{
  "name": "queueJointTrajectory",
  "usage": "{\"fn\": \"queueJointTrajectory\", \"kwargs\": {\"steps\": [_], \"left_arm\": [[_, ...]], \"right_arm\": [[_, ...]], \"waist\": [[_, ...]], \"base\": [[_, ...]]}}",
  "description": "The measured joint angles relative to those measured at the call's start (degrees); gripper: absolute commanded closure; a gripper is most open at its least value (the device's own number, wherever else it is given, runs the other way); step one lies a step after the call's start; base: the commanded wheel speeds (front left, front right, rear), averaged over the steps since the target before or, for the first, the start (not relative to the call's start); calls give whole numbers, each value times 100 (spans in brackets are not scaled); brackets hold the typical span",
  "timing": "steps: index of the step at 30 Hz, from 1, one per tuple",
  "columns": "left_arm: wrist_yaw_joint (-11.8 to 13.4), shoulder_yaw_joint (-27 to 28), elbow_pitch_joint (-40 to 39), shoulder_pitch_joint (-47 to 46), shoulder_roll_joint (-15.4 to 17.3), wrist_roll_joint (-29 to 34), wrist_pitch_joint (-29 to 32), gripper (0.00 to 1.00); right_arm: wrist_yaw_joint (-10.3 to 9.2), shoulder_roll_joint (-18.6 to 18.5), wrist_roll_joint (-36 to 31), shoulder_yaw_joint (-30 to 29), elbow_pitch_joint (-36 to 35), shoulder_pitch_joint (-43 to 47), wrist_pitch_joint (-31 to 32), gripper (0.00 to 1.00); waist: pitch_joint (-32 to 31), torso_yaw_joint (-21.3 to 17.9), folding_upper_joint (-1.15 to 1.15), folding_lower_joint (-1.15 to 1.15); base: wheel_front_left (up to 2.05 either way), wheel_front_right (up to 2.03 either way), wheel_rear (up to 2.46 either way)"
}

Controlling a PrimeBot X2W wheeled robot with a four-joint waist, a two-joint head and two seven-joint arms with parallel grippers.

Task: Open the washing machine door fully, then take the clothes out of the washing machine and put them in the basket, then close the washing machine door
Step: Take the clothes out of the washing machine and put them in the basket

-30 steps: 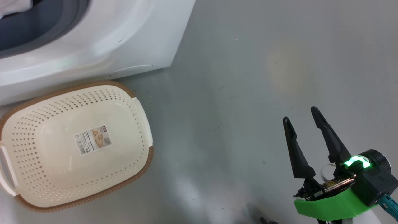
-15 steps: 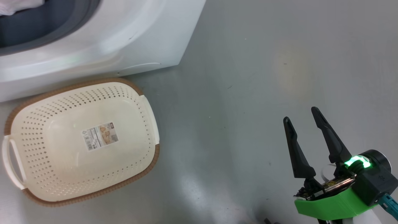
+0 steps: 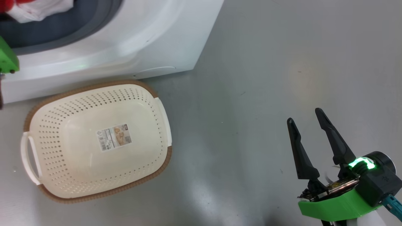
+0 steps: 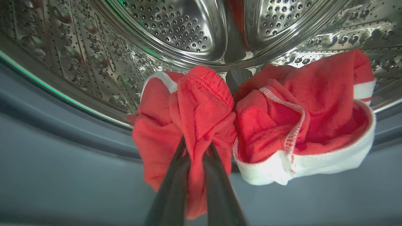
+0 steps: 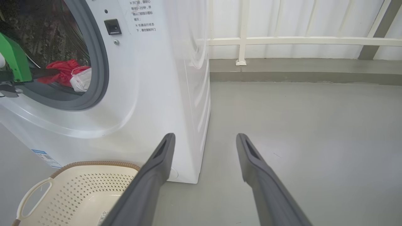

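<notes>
Right now the clothes [image 4: 201, 110] are inside the washing machine [image 5: 150, 78], at the front of its steel drum. Your left wrist view gives you the closest look at them: 2 red bunches side by side, the right one edged with a white band. It also shows the left gripper [image 4: 196, 146], its 2 dark fingers pinched together on a fold of the left bunch.

From the right wrist view you see the same garments from outside. They look small there, red with a white patch, lying at the bottom of the round opening just inside the grey gasket [image 5: 102, 62]. The left arm's green mount [image 5: 12, 59] is in front of that opening.

The head view catches a scrap of red and white cloth at its top left corner. It does show you the basket [image 3: 147, 125] whole, sitting on the grey floor [image 3: 251, 78] close against the machine's front, with a paper label [image 3: 114, 137] on its bottom. Your right gripper [image 3: 303, 115] hangs over the floor, well apart from the basket, with its fingers spread wide.
</notes>
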Motion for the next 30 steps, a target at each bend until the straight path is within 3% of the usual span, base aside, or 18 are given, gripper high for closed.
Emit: {"fn": "queueJointTrajectory", "kwargs": {"steps": [7, 20, 30], "left_arm": [[43, -46, -854, 526, 9, -34, -176, 100], [479, -68, -2584, 1620, 47, 59, -695, 100], [676, -51, -3576, 2444, 53, 42, -932, 100]], "right_arm": [[0, -1, -1, -38, 10, 0, 33, 0], [0, -4, -7, -153, -12, 3, 81, 0], [0, -8, -7, -233, -8, 37, 89, 0]], "waist": [[-151, 164, 0, 0], [-508, 396, 0, 0], [-835, 569, 0, 0]], "base": [[0, 0, 0], [0, 0, 0], [0, 0, 0]]}}
